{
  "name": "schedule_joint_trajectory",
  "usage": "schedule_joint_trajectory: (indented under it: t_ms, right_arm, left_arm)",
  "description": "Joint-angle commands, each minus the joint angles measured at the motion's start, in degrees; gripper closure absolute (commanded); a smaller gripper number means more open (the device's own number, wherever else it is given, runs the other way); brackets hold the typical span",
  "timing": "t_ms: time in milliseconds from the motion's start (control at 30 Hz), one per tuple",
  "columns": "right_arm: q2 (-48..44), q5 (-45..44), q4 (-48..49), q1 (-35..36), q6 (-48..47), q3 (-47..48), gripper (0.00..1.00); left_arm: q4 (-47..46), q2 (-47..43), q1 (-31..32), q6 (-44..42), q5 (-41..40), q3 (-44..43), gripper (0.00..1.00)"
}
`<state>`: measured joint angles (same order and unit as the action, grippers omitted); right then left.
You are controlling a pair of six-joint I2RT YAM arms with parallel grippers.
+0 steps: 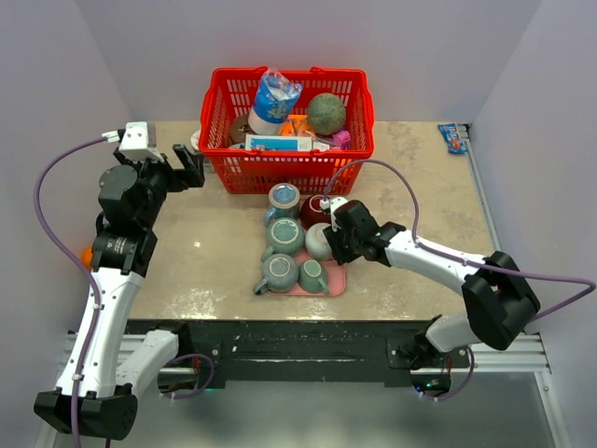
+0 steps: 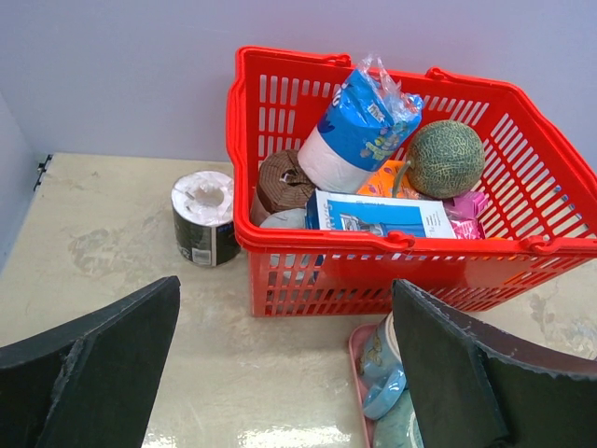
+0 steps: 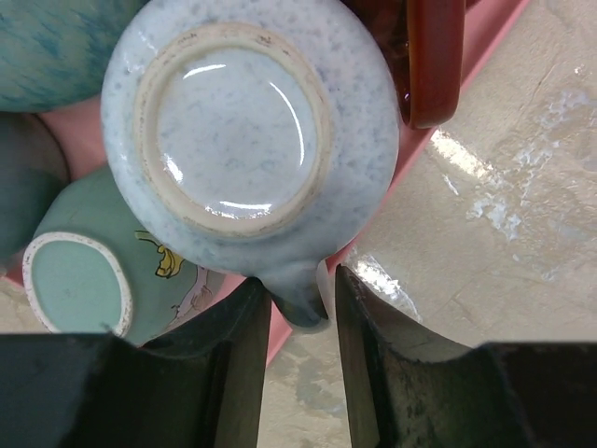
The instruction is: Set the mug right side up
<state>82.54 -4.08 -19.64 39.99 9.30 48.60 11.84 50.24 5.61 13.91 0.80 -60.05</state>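
The mug (image 3: 233, 131) is pale speckled blue and stands upside down on the pink tray (image 1: 337, 280), its unglazed foot ring facing my right wrist camera. Its handle (image 3: 303, 299) points toward my right gripper (image 3: 303, 280), which straddles it with narrowly open jaws. The left finger (image 3: 244, 322) touches the handle, and a thin sliver shows before the right finger (image 3: 359, 327). From above, the mug (image 1: 318, 242) sits at the tray's right side under my right gripper (image 1: 329, 245). My left gripper (image 1: 189, 168) hovers wide open and empty left of the basket.
A red basket (image 1: 289, 154) full of groceries stands behind the tray. Several other mugs crowd the tray: a dark red one (image 3: 434, 56), a green one upside down, teal ones (image 1: 282, 237). A toilet paper roll (image 2: 205, 219) stands left of the basket.
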Motion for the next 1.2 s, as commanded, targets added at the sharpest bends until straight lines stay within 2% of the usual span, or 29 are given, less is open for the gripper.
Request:
schedule_joint_trajectory:
  t_ms: [0, 33, 67, 100, 433, 833, 933, 1167]
  right_arm:
    - [-1.6, -2.1, 7.9, 0.2, -0.7, -0.8, 0.69]
    - [-1.3, -2.0, 7.7, 0.3, -0.8, -0.8, 0.76]
    - [-1.1, -2.0, 7.4, 0.3, -0.9, -0.6, 0.93]
    - [-1.1, -2.0, 7.1, 0.3, -0.8, -0.4, 1.00]
    - [-6.9, -1.8, 5.6, 0.3, -0.7, -1.1, 1.00]
    - [-19.6, 2.7, 1.3, 0.4, 6.0, 0.9, 1.00]
    - [-22.3, 4.0, 0.6, 0.3, 8.3, 2.5, 1.00]
    - [-25.1, 12.6, 4.9, 0.3, 14.9, 9.5, 1.00]
  left_arm:
    - [-2.8, -0.2, -0.3, -0.7, -0.6, 0.6, 0.01]
    - [-2.8, -0.2, -0.3, -0.6, -0.6, 0.7, 0.01]
    - [-2.9, -0.2, -0.3, -0.5, -0.6, 0.8, 0.01]
    - [-2.9, -0.1, -0.3, -0.4, -0.6, 0.9, 0.01]
    - [-5.2, -4.4, -0.3, 2.9, -7.2, 2.7, 0.01]
    - [-7.0, -5.8, -0.3, 5.9, -1.1, 4.4, 0.01]
    - [-7.4, -5.7, -0.3, 6.3, 3.3, 4.8, 0.01]
    - [-9.0, -4.7, -0.3, 11.0, 10.1, 6.0, 0.01]
